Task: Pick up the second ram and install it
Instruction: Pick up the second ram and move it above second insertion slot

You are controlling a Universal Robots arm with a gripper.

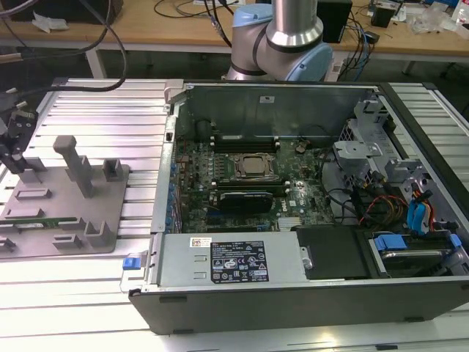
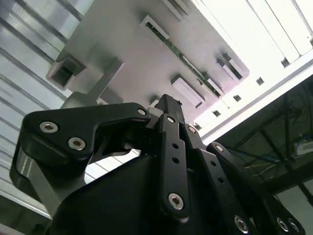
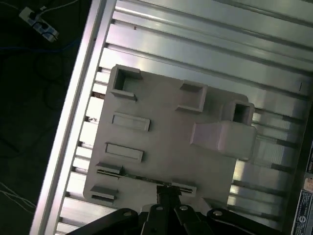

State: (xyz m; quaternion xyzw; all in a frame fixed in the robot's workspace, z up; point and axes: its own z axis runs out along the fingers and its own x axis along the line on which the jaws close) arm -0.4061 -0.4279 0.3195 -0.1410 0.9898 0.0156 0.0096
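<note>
The second ram [image 1: 44, 218] is a thin green stick resting on edge in the grey moulded tray [image 1: 110, 191], at the exterior view's left. In the first wrist view the ram [image 3: 142, 178] spans two small holders on the tray [image 3: 166, 142]. In the second wrist view the ram [image 2: 188, 62] is a narrow green line on the tray [image 2: 132, 58]. My black gripper [image 1: 13, 155] hangs over the tray's left part. Seen from the wrist, the gripper [image 3: 167, 192] [image 2: 166, 102] is shut and holds nothing. It is well above the ram and does not touch it.
An open computer case [image 1: 293, 293] with its motherboard [image 1: 242, 172] and black memory slots [image 1: 245, 141] stands to the tray's right. One tall grey post rises from the tray. Ribbed aluminium table [image 1: 110, 110] lies all around; cables hang at the back left.
</note>
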